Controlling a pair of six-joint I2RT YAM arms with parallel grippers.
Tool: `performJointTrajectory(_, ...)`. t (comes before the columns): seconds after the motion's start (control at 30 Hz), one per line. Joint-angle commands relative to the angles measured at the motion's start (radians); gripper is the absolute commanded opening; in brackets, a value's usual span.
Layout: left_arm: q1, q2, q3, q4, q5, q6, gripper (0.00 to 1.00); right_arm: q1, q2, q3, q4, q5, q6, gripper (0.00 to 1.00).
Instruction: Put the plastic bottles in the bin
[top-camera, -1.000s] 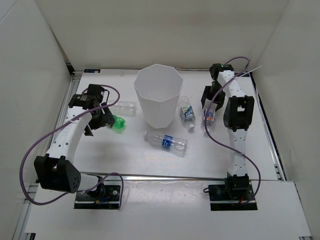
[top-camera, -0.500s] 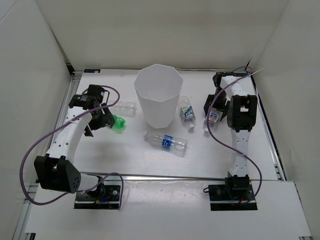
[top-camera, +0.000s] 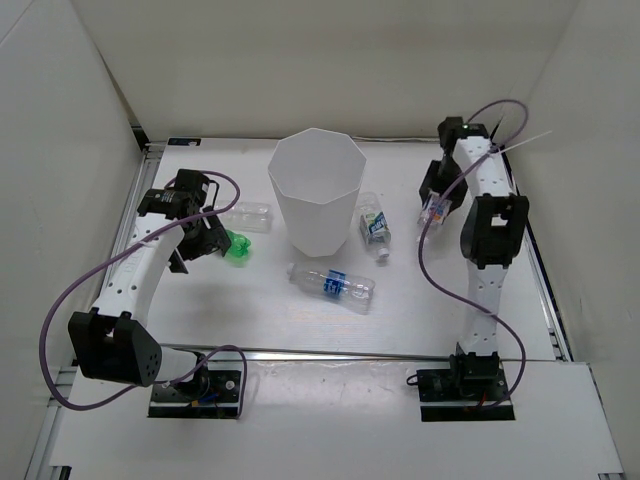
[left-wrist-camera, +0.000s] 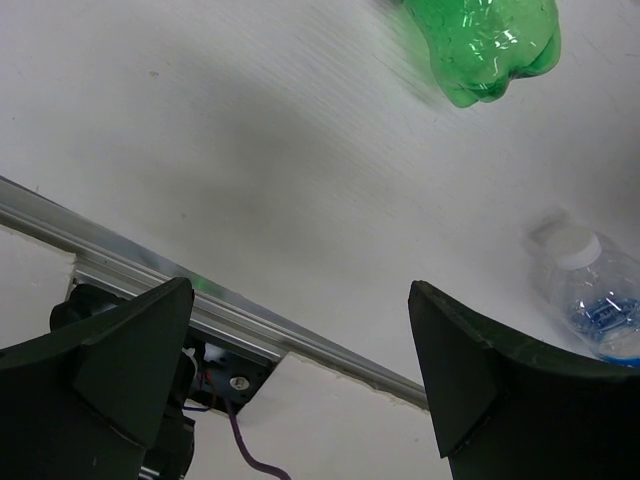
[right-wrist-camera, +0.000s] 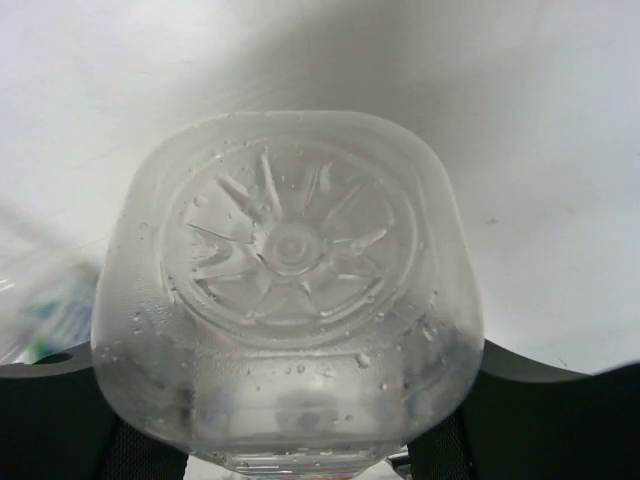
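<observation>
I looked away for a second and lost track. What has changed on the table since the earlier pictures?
The right hand closed on a labelled bottle and picked it up, moving toward the back right. The left hand stayed open by the green bottle; the bin and the other three bottles did not move.

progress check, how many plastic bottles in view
5: green plastic bottle, clear unlabelled bottle left of tall white bin; blue-labelled bottles: one right of it, one in front, one in right claw.
</observation>
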Motion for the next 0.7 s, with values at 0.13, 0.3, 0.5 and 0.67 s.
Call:
performJointTrajectory(0.13, -0.004, -0.028, 0.003, 0.029, 0.032, -0.006, 1.00, -0.052, -0.396, 0.115, 0.056, -0.146, 0.034, 0.58)
performJointTrajectory(0.3, -0.004, -0.028, 0.003, 0.039, 0.042, -0.006, 1.00, -0.052, -0.597, 0.059, 0.354, -0.439, 0.067, 0.60)
performJointTrajectory(0.5, -0.004, -0.047, -0.017, 0.070, 0.051, 0.003, 1.00, 0.020, -0.648, 0.017, 0.619, -0.671, 0.114, 0.74)
performJointTrajectory(0.67, -0.004, -0.047, -0.026, 0.105, 0.052, -0.020, 1.00, 0.130, -0.538, 0.158, 0.659, -0.722, 0.044, 0.76)
